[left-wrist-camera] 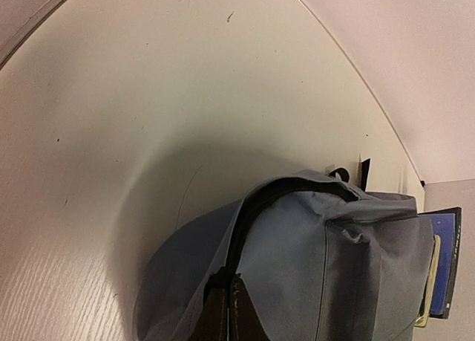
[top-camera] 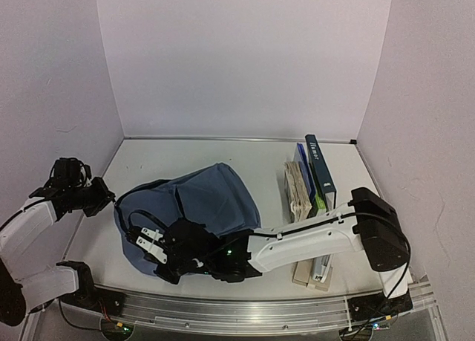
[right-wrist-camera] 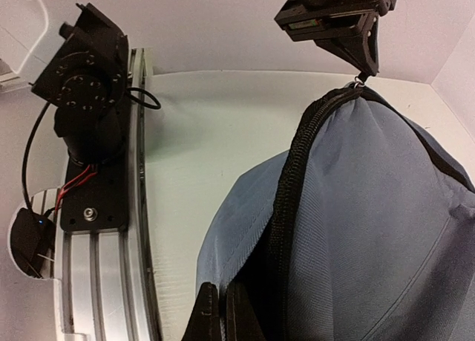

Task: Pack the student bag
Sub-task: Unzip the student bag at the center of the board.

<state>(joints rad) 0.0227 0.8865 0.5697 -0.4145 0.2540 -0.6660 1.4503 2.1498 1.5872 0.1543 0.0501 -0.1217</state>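
Note:
The student bag (top-camera: 200, 207), slate-blue with a dark zipper, lies on the table left of centre, its open mouth turned toward the left. My left gripper (top-camera: 111, 200) is shut on the top of the zipper edge, holding it up. In the left wrist view its dark fingers (left-wrist-camera: 223, 311) pinch the bag (left-wrist-camera: 326, 267) beside the zipper. My right arm reaches across from the right, and its gripper (top-camera: 141, 237) is shut on the lower fabric edge of the opening. The right wrist view shows that gripper (right-wrist-camera: 223, 315) clamped on the bag's rim (right-wrist-camera: 245, 237), with the left gripper (right-wrist-camera: 338, 21) above at the zipper end.
A row of books (top-camera: 308, 181) stands on edge right of the bag, also seen past it as books (left-wrist-camera: 441, 267) in the left wrist view. A metal rail (top-camera: 245, 311) runs along the near edge. The left arm's base (right-wrist-camera: 85, 96) sits on it. Walls close in on three sides.

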